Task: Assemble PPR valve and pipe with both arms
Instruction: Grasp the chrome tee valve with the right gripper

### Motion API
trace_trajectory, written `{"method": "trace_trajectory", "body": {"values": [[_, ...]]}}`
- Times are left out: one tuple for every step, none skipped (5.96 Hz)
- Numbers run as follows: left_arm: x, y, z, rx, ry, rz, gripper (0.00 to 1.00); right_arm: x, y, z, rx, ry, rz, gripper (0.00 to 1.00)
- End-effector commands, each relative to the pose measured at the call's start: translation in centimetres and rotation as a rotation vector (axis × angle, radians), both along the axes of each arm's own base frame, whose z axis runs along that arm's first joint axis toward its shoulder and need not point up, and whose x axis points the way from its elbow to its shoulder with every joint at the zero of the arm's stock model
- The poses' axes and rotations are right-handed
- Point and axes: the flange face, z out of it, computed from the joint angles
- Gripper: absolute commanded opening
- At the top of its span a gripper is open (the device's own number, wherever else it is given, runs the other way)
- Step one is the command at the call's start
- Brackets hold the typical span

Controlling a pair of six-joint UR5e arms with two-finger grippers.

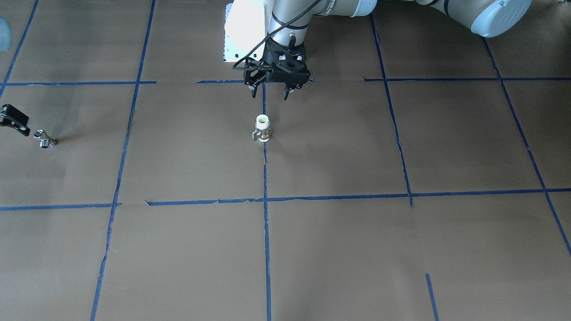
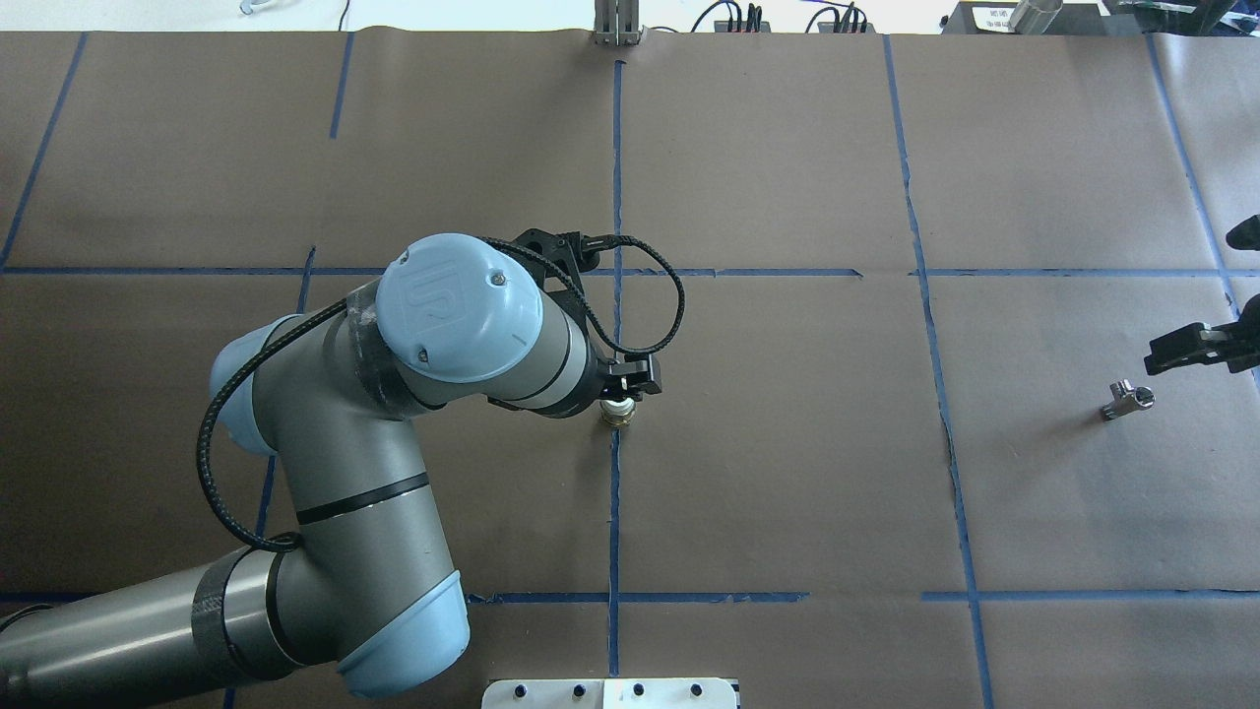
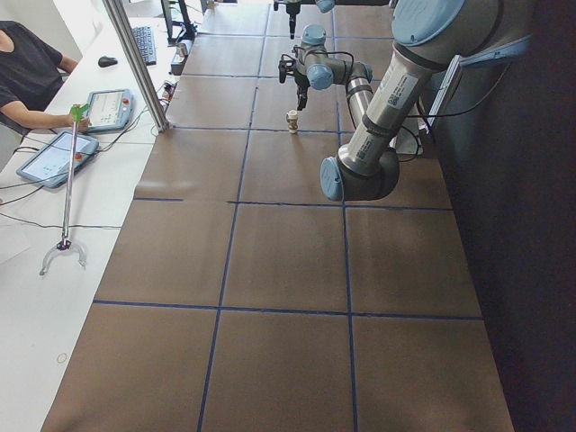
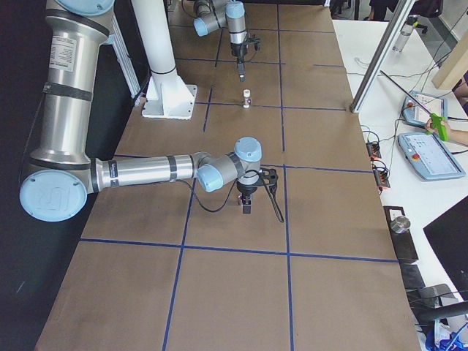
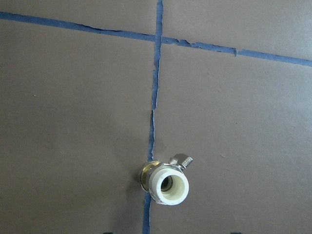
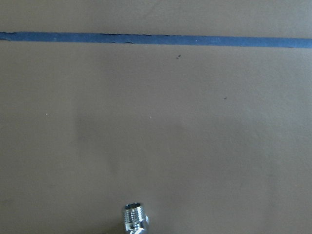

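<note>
While left tool [image 1: 269, 94] hangs open over upright PPR valve [image 1: 262, 128], right tool [image 1: 17, 121] beside pipe [image 1: 44, 139], seemingly apart, also open.

Your table [image 1: 339, 267] is covered in brown paper and marked into squares by blue tape [image 1: 266, 232], with a white base plate [image 2: 610, 693] at the robot's edge. On the white side bench [image 3: 36, 306] (seen from the left end) lie a tablet [image 3: 112, 108], a second tablet [image 3: 52, 160], a keyboard [image 3: 144, 43], a mouse [image 3: 108, 61] and a long grabber stick [image 3: 67, 198] with a green grip, near a slanted metal post [image 3: 139, 67].
</note>
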Motion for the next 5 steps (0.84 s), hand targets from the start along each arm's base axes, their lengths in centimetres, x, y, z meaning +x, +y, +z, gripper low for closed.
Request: {"method": "trace_trajectory", "body": {"values": [[-0.1, 0.0, 0.0, 0.0, 0.0, -0.001, 0.84, -2.8, 0.8, 0.0, 0.005, 0.006, -0.041, 1.0], [-0.1, 0.0, 0.0, 0.0, 0.0, -0.001, 0.84, -4.2, 1.4, 0.0, 0.003, 0.007, -0.072, 1.0], [-0.1, 0.0, 0.0, 0.0, 0.0, -0.001, 0.84, -4.7, 1.7, 0.7, -0.01, 0.017, -0.081, 0.99], [-0.1, 0.0, 0.0, -0.002, 0.0, -0.002, 0.84, -4.8, 1.6, 1.5, -0.018, 0.024, -0.087, 0.96], [-0.1, 0.0, 0.0, -0.002, 0.0, -0.002, 0.84, -4.8, 1.7, 1.7, -0.023, 0.028, -0.086, 0.9]]}}
